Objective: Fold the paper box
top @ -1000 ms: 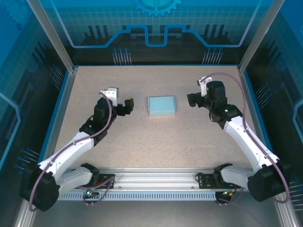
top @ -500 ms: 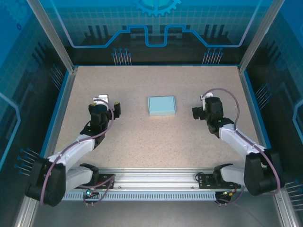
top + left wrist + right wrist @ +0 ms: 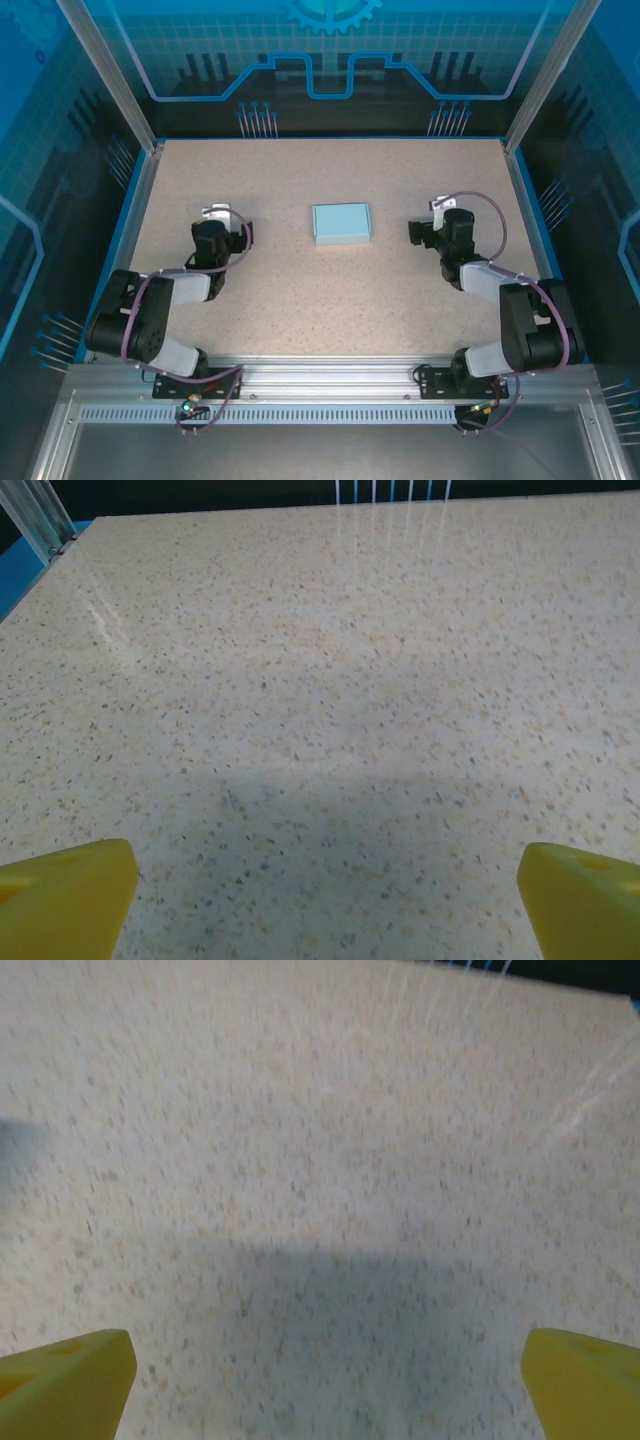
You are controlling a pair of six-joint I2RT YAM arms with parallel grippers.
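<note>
Mid-table, btwn the arms, paper box (image 3: 340, 223) lies flat, closed; left gripper (image 3: 325, 895) & right gripper (image 3: 328, 1378) both spread wide, empty, well apart from it. Prob. light, thin card (dents easily, slides); pinch edges gently.

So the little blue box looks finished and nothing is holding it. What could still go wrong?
The paper box lies loose in the middle of the table with neither claw on it, so its flaps might spring open; from above I cannot tell if they are locked. The left claw and right claw stand open on either side, so a careless inward sweep could shove the light box away.
</note>
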